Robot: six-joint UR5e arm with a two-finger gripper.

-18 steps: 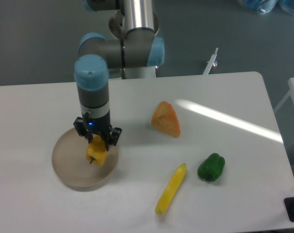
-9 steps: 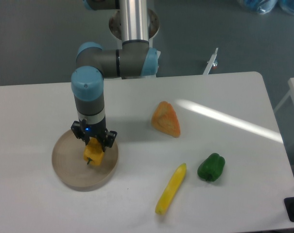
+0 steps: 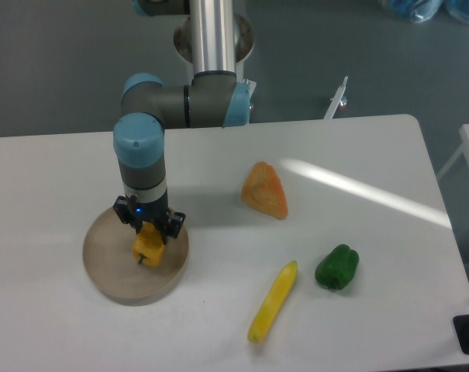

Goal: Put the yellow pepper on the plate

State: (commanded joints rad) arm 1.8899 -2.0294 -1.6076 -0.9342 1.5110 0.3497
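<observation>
The yellow pepper (image 3: 148,246) is small and yellow-orange, held between the fingers of my gripper (image 3: 149,236). It hangs over the middle of the plate (image 3: 110,267), a round beige-tan disc at the table's left front. I cannot tell whether the pepper touches the plate's surface. The gripper points straight down and is shut on the pepper; the pepper's upper part is hidden by the fingers.
An orange triangular wedge (image 3: 266,190) lies in the middle of the table. A long slim yellow chili-like piece (image 3: 272,301) and a green pepper (image 3: 337,266) lie at the front right. The arm's base (image 3: 212,39) stands behind the table.
The gripper with the pepper has shifted slightly left, toward the plate's middle, over the last second. In the last half second it has barely moved.
</observation>
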